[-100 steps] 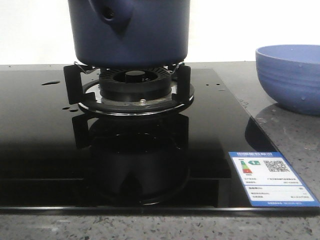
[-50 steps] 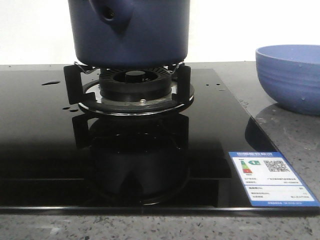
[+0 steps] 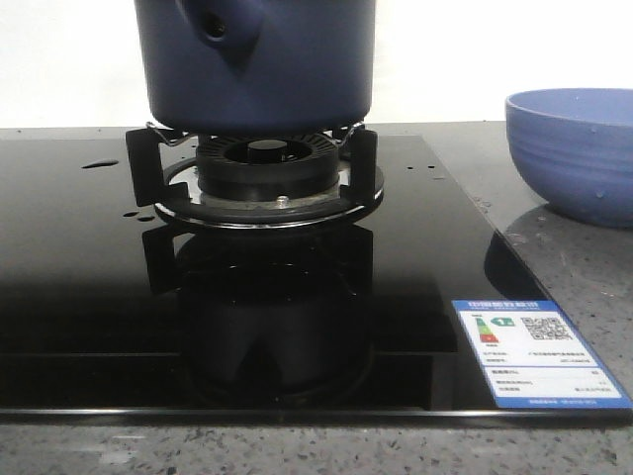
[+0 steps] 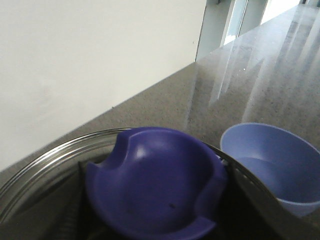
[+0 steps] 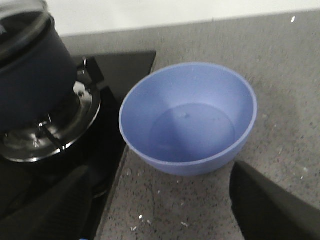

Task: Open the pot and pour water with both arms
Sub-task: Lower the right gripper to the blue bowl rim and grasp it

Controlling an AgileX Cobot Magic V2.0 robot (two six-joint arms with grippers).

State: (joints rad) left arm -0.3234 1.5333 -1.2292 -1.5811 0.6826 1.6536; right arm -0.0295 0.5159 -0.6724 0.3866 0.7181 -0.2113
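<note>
Grey speckled stone makes up the bench (image 3: 554,247), with a glossy black glass hob (image 3: 89,287) set into it toward the front edge and a plain pale wall behind. On the hob's burner grate (image 3: 257,183) stands the pot (image 3: 255,61), dark navy, upright, its short hollow handle stub (image 3: 220,25) facing the front edge. A glass lid (image 4: 47,160) with a purple-blue knob (image 4: 155,185) covers the pot in the left wrist view. Small drops and a thin shiny patch of water (image 3: 99,164) lie on the black glass toward the left edge. A lighter blue bowl (image 5: 189,117) sits on the stone just beside the hob's right side, apart from the pot, with a shallow pool of clear liquid in it. The right gripper (image 5: 160,210) hangs over the bowl's near side, its dark fingers (image 5: 265,205) spread wide and grasping nothing. Of the left gripper (image 4: 155,225) only dark edges show around the knob, so I cannot tell whether it is clenched or released.
</note>
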